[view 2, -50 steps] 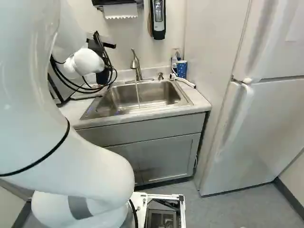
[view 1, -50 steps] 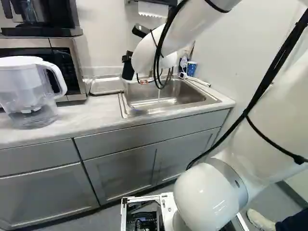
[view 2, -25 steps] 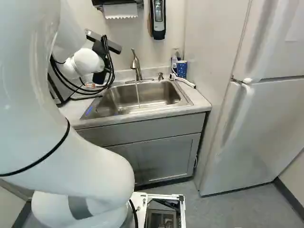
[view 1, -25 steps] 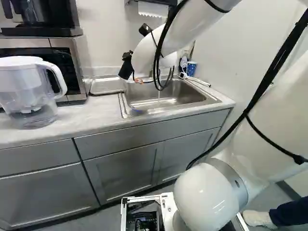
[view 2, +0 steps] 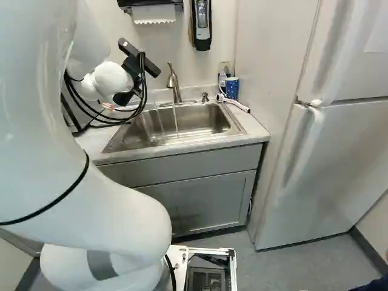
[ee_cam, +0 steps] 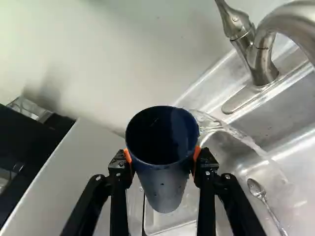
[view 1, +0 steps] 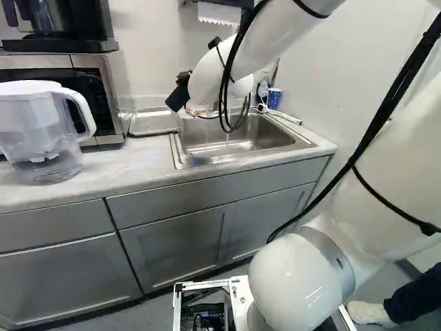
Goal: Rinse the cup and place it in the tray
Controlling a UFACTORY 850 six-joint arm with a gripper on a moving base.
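The glossy white arm of rounded segments (view 1: pixel 379 186) has a smooth grey band (view 1: pixel 331 252) low down and loose black cables (view 2: pixel 143 82), with thin black straps (view 2: pixel 71 189) around it. Small orange-red bits (view 1: pixel 192 112) near the wrist may be wiring. Black jointed fingers (ee_cam: pixel 207 179) have silvery screws (ee_cam: pixel 227 176) and orange pads (ee_cam: pixel 196 153).

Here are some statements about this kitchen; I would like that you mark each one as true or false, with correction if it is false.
1. The tool grips a dark blue cup. True.
2. The spoon lies inside this cup. False: the spoon is in the sink.
3. Water runs from the faucet. True.
4. The pitcher stands in the sink. False: the pitcher is on the counter.
5. A spotted cup stands near the sink. True.
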